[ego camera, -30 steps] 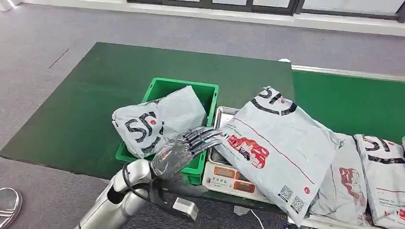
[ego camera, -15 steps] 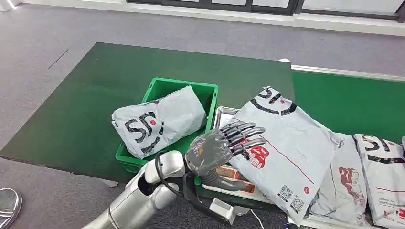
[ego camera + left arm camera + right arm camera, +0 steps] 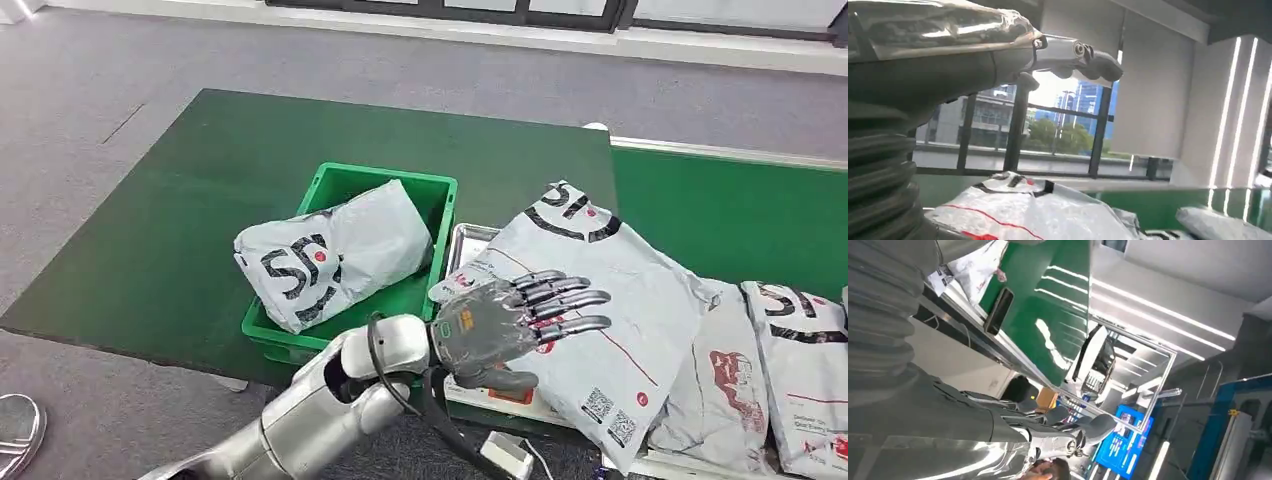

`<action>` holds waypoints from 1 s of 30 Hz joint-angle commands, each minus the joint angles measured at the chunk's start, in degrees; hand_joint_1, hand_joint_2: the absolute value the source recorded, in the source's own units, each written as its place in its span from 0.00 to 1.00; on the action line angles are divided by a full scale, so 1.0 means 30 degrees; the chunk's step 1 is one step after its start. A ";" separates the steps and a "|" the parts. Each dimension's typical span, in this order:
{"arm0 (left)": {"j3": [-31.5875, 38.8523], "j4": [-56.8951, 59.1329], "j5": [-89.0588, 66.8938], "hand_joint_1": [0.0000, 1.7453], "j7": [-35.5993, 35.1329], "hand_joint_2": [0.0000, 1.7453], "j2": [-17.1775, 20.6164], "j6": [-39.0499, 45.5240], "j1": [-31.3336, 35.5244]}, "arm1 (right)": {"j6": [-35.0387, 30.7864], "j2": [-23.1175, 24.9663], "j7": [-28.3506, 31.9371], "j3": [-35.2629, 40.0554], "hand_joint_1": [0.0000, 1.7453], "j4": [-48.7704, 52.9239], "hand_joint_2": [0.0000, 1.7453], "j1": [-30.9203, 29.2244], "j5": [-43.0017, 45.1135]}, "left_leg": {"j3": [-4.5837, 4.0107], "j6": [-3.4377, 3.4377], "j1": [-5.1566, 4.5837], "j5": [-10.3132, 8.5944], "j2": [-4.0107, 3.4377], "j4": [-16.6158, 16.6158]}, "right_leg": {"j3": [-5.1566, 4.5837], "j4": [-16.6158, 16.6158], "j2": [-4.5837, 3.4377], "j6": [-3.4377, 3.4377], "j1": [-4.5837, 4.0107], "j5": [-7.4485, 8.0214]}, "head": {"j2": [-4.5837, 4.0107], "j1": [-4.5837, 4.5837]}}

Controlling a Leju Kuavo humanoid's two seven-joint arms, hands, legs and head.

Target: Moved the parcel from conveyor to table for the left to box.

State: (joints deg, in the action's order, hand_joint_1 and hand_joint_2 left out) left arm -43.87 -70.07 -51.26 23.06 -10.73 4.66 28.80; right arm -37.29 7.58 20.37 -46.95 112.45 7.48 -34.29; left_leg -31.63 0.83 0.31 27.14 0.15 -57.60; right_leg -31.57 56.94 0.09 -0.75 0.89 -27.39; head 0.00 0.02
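Note:
A large grey parcel (image 3: 610, 270) with a black logo and red print lies tilted across a weighing scale (image 3: 468, 240) beside the table. My left hand (image 3: 510, 322) reaches over the parcel's near corner, fingers spread and straight, holding nothing; I cannot tell whether it touches. The left wrist view has the same hand (image 3: 998, 50) stretched out above the parcel (image 3: 1048, 212). A green box (image 3: 345, 178) stands on the dark green table (image 3: 180, 220) with another grey parcel (image 3: 330, 250) in it. My right hand (image 3: 1048, 440) is held up beside the conveyor with its fingers extended and nothing in them.
Two more grey parcels (image 3: 725, 380) (image 3: 805, 350) lie on the green conveyor (image 3: 730, 200) at the right. The scale's display faces the near edge under my left hand. Grey carpet surrounds the table; a small white device (image 3: 505, 455) is mounted on my left wrist.
My left hand has moved to the right from the green box's near corner to above the large parcel on the scale. The parcels have not moved.

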 commanded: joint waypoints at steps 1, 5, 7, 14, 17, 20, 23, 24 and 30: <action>-0.3022 0.5355 -0.0341 0.00 -0.0155 1.00 -0.1329 -0.0482 0.2753 | -0.0397 -0.0806 -0.0116 0.0079 0.00 -0.1773 1.00 -0.0710 -0.0139 | -0.0018 -0.0010 0.0011 -0.0027 0.0022 0.0021 | 0.0003 -0.0044 0.0023 0.0011 -0.0015 0.0031 | 0.0000 0.0000; -0.3827 0.6902 -0.0890 0.00 -0.0570 1.00 -0.2097 -0.0162 0.3820 | -0.0532 -0.0836 -0.0243 0.0215 0.00 -0.1559 1.00 -0.0417 -0.0135 | -0.0019 -0.0008 0.0011 -0.0010 0.0045 -0.0008 | 0.0010 -0.0015 0.0046 0.0004 -0.0013 0.0008 | 0.0000 0.0000; -0.3835 0.6937 -0.0890 0.00 -0.0579 1.00 -0.2131 -0.0166 0.3856 | -0.0534 -0.0801 -0.0240 0.0202 0.00 -0.1534 1.00 -0.0355 -0.0128 | -0.0022 -0.0009 0.0012 -0.0011 0.0032 -0.0004 | 0.0004 -0.0017 0.0034 0.0007 -0.0014 0.0013 | 0.0000 0.0000; -0.4054 0.7870 -0.1053 0.00 -0.0871 1.00 -0.2372 0.0192 0.4248 | -0.0447 -0.0555 -0.0063 0.0232 0.00 -0.1471 1.00 -0.0448 -0.0224 | -0.0020 -0.0003 0.0006 -0.0018 0.0008 0.0010 | -0.0007 -0.0024 0.0007 0.0012 -0.0008 0.0025 | 0.0000 0.0000; -0.4155 0.9112 -0.1366 0.00 -0.1107 1.00 -0.2751 0.0755 0.4689 | -0.0380 -0.0743 0.0034 0.0108 0.00 -0.1810 1.00 -0.0607 -0.0268 | -0.0028 -0.0008 0.0011 -0.0030 -0.0001 0.0023 | -0.0013 -0.0045 0.0000 0.0013 -0.0015 0.0045 | 0.0000 0.0000; -0.4570 0.9641 -0.2162 0.00 -0.1664 1.00 -0.3009 0.1330 0.4852 | -0.0279 -0.0917 0.0107 -0.0089 0.00 -0.2069 1.00 -0.0692 -0.0147 | -0.0018 -0.0010 0.0010 -0.0019 0.0004 0.0011 | 0.0002 -0.0036 0.0003 0.0006 -0.0014 0.0033 | 0.0000 0.0000; -0.4682 0.9791 -0.2190 0.00 -0.1759 1.00 -0.3089 0.1451 0.4833 | -0.0241 -0.0897 0.0174 -0.0150 0.00 -0.2075 1.00 -0.0683 -0.0094 | -0.0018 -0.0008 0.0006 -0.0013 0.0000 0.0007 | -0.0002 -0.0025 -0.0001 0.0004 -0.0008 0.0026 | 0.0000 0.0000; -0.4682 0.9791 -0.2190 0.00 -0.1759 1.00 -0.3089 0.1451 0.4833 | -0.0241 -0.0897 0.0174 -0.0150 0.00 -0.2075 1.00 -0.0683 -0.0094 | -0.0027 -0.0013 0.0008 -0.0030 0.0001 0.0026 | -0.0006 -0.0053 0.0002 0.0008 -0.0011 0.0045 | 0.0000 0.0000; -0.5890 1.0106 -0.3624 0.00 -0.3581 1.00 -0.3089 0.2467 0.5328 | -0.0274 -0.0591 0.0470 -0.0223 0.00 -0.1829 1.00 -0.0631 -0.0144 | -0.0020 -0.0003 0.0002 -0.0025 -0.0007 0.0029 | -0.0012 -0.0036 -0.0005 0.0016 -0.0004 0.0037 | 0.0000 0.0000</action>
State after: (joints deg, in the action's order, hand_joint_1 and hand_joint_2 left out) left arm -54.25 -45.57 -58.10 17.33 -20.59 9.12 40.45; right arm -38.07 5.27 21.14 -46.95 109.96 6.73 -34.77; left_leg -31.66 0.82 0.29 27.14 0.16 -57.60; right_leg -31.57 56.94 0.10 -0.77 0.91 -27.38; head 0.00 0.02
